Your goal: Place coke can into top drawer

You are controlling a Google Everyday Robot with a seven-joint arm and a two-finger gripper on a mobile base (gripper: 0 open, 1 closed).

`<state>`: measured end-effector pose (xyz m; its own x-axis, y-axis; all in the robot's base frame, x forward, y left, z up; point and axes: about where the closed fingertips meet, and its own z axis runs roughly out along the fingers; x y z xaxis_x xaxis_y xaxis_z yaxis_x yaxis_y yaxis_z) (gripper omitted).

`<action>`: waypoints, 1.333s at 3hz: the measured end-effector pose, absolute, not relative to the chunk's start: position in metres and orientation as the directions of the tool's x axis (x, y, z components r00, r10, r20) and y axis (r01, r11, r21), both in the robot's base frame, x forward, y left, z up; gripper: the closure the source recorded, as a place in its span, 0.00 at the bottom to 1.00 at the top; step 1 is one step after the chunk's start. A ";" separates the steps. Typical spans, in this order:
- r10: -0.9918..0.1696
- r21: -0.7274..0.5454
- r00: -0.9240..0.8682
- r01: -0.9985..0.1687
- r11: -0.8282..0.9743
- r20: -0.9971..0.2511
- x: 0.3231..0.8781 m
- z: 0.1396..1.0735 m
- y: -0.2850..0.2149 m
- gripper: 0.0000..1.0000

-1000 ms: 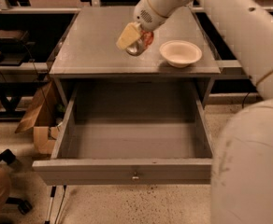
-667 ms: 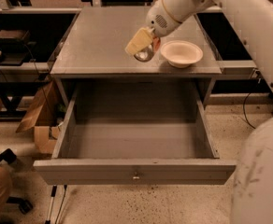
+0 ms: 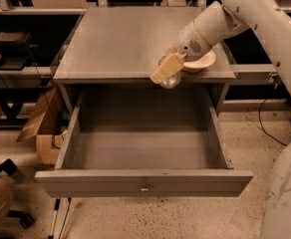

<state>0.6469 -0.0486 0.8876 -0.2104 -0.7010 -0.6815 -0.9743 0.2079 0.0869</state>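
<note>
Coke can (image 3: 170, 82) mostly hidden within the clasping gripper (image 3: 165, 74) at the cabinet top (image 3: 135, 39) front edge, only its silver end showing, bowl (image 3: 206, 62) half covered by the wrist (image 3: 198, 38), arm (image 3: 265, 24) cut off at top and right edges.

gripper (image 3: 168, 72) carried coke can (image 3: 170, 82) off mid cabinet top (image 3: 120, 39) to its front edge, above top drawer (image 3: 140, 151) rear.

Got the coke can (image 3: 170, 80) clamped in my hand (image 3: 168, 72), tilted, only its silver end showing, right at the counter (image 3: 115, 39) front edge above the back of the grey top drawer (image 3: 185, 182), which is pulled wide open.
</note>
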 end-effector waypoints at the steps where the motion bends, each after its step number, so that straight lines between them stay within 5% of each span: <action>1: -0.668 0.091 -0.129 -0.992 0.092 -0.733 0.632 0.876 -0.070 1.00; 4: -0.635 0.078 -0.105 -0.995 0.070 -0.766 0.619 0.870 -0.085 1.00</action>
